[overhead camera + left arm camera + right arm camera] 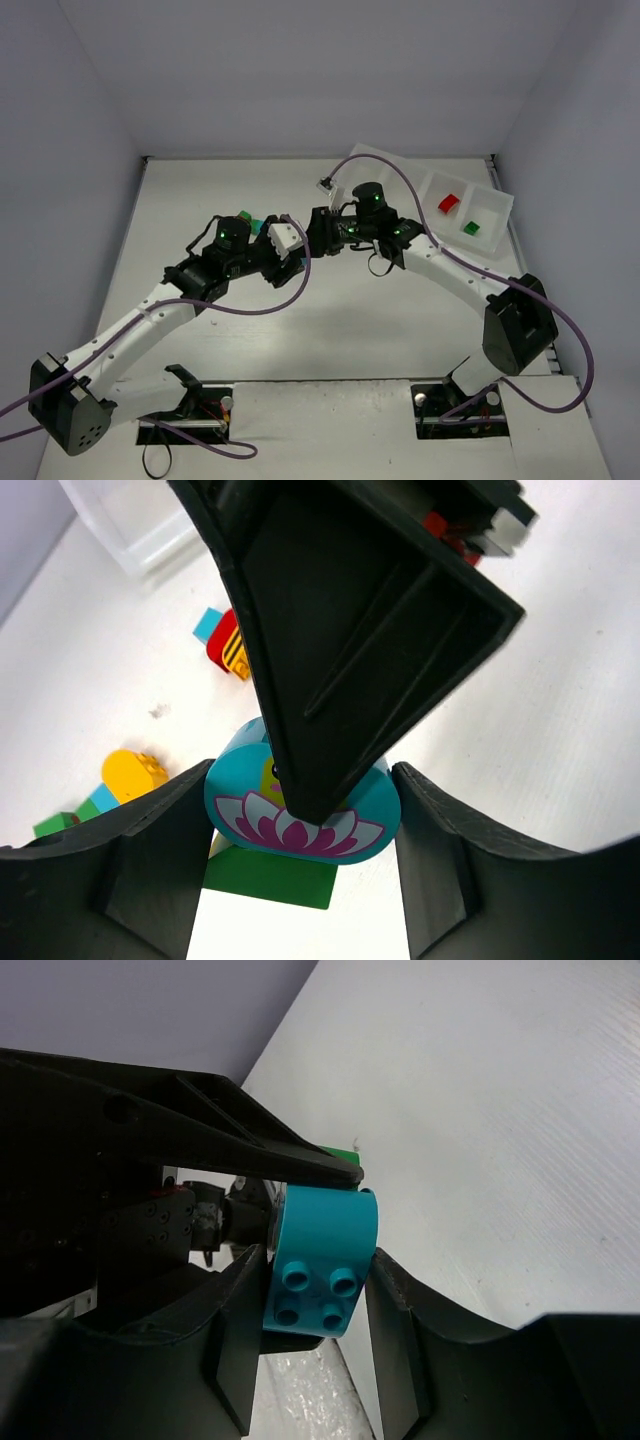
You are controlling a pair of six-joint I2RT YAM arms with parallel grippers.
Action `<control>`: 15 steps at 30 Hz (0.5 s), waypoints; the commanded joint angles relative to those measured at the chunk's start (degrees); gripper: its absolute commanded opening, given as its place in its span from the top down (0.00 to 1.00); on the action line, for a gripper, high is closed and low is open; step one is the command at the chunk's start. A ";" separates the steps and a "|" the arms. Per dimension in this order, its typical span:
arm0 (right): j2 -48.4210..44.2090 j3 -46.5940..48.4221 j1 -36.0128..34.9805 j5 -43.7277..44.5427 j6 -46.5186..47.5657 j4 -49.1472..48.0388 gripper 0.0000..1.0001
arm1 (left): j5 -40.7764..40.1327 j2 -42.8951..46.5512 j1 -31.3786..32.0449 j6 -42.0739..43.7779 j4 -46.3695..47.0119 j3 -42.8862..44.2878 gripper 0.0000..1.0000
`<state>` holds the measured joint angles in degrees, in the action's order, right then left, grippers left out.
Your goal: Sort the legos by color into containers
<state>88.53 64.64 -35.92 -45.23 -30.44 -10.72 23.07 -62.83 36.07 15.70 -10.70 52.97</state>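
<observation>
teal brick (322,1260), between left jaws, right jaws

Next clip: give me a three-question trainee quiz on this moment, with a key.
1. Multiple choice: what sits between the fingers of both the left tool and the right tool?
A. a purple ball
B. the teal brick
C. nothing
2. True or false: in the top view, the red brick and the green brick lie in separate compartments of the tray.
3. Left wrist view: what colour is the lower brick showing just beneath the teal brick?
Key: 1 B; 2 true; 3 green.
</observation>
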 commanded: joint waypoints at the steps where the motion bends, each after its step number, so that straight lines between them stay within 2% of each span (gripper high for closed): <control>1: -2.05 0.13 6.02 -1.78 3.45 -1.67 1.00 | -0.83 4.90 -0.57 3.80 -3.35 1.52 0.41; 8: -1.70 0.84 8.06 -4.51 6.62 1.67 1.00 | 1.80 5.17 -0.83 4.51 -5.74 2.14 0.40; 12: -1.61 0.31 8.06 -4.07 6.62 1.49 1.00 | 2.59 4.21 -0.83 3.98 -6.26 2.92 0.33; 14: -1.78 0.22 8.06 -3.55 6.70 1.49 1.00 | 2.86 3.59 -0.83 4.07 -7.05 3.36 0.20; 15: -1.78 0.31 8.15 -3.55 6.62 1.49 1.00 | 2.86 3.42 -0.83 4.16 -7.05 3.37 0.20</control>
<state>88.51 64.45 -27.11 -49.08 -25.30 -7.44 24.82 -59.64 35.44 19.18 -17.28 53.04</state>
